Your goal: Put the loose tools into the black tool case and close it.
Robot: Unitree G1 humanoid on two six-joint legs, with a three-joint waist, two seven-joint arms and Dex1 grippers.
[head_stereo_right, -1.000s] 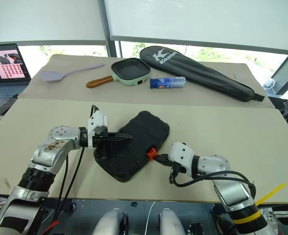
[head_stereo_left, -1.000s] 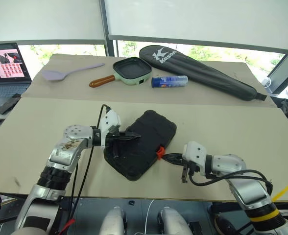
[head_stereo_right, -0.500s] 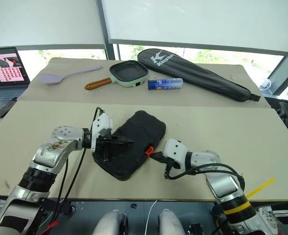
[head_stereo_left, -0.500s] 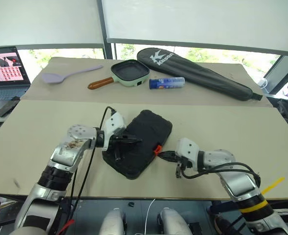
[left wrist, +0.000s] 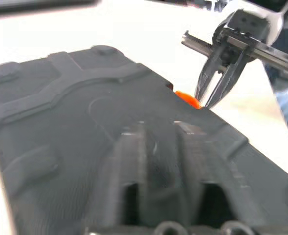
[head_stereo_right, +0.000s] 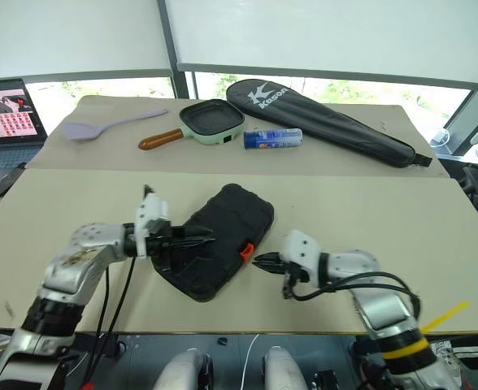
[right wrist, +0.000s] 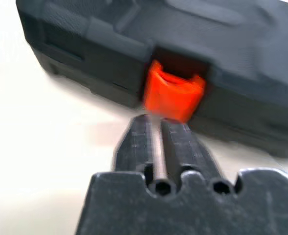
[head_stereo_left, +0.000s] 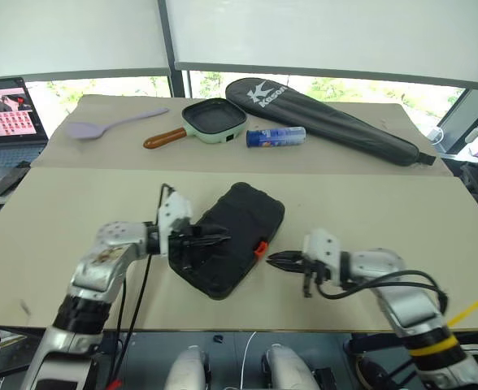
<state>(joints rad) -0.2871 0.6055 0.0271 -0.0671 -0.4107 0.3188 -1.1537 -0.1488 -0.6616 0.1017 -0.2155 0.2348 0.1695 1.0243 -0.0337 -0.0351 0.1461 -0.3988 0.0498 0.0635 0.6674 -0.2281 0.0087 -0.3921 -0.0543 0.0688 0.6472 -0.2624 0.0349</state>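
Black right jaws (right wrist: pixel 156 129) barely parted beside orange latch (right wrist: pixel 173 95)

One black tool case (head_stereo_left: pixel 232 239) — one spatula (head_stereo_left: pixel 109 125), one pan (head_stereo_left: pixel 205 122), one racket bag (head_stereo_left: pixel 328 120), one can (head_stereo_left: pixel 275 136), one laptop (head_stereo_left: pixel 5 118).

Far beyond both grippers, a lilac spatula (head_stereo_left: pixel 101 126), green pan (head_stereo_left: pixel 215 119), blue-white tube (head_stereo_left: pixel 275 136) and long black racket bag (head_stereo_left: pixel 336 122) line the table's far side, a laptop (head_stereo_left: pixel 3 110) off left.
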